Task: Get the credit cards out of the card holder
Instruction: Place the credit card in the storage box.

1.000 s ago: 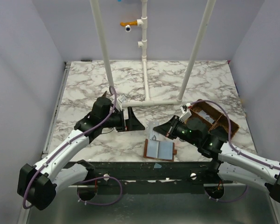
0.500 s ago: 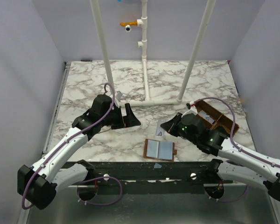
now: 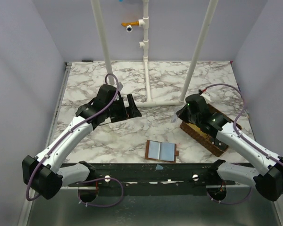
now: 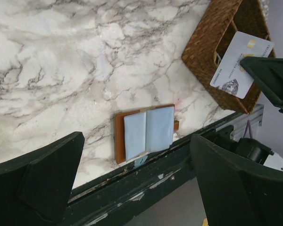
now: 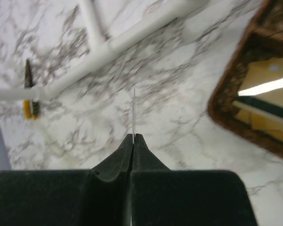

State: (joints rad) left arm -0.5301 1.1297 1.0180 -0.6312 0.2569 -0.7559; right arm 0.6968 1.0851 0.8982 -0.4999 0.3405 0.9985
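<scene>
A: Status?

B: Marble table (image 3: 85, 84), white PVC frame (image 3: 148, 101) at back-centre, woven basket (image 4: 212, 42) on the right. Card holder (image 3: 161, 151) lies open and flat near the front edge, between the arm bases. Right gripper (image 5: 133, 137) is pinched fully together on a pale grey-white card (image 4: 236, 66), which its own wrist sees edge-on. The card hangs over the marble, just left of the basket's left end. Left gripper (image 3: 134, 106) is spread wide with nothing in it, above the table left of centre.

A: Step?

B: Looks like the drop into the basket. One yellowish card (image 5: 273, 70) already lies in a compartment.

A: How to do it clean?

B: Get the card fully inside the rim before parting the fingers. In the left wrist view it overlaps the rim, so a release here could tip it onto the marble. Lower it, then open just enough for it to slide out.

A: Clearance?

B: Basket wall and divider are the snag edges. The PVC base pipe runs near the basket's far side, so keep the wrist on the near side. There's open marble between basket and card holder for the way back. Card holder sits just beside the dark front rail (image 4: 146, 183), so little margin there. Can't tell whether its blue-grey pockets hold more cards.
</scene>
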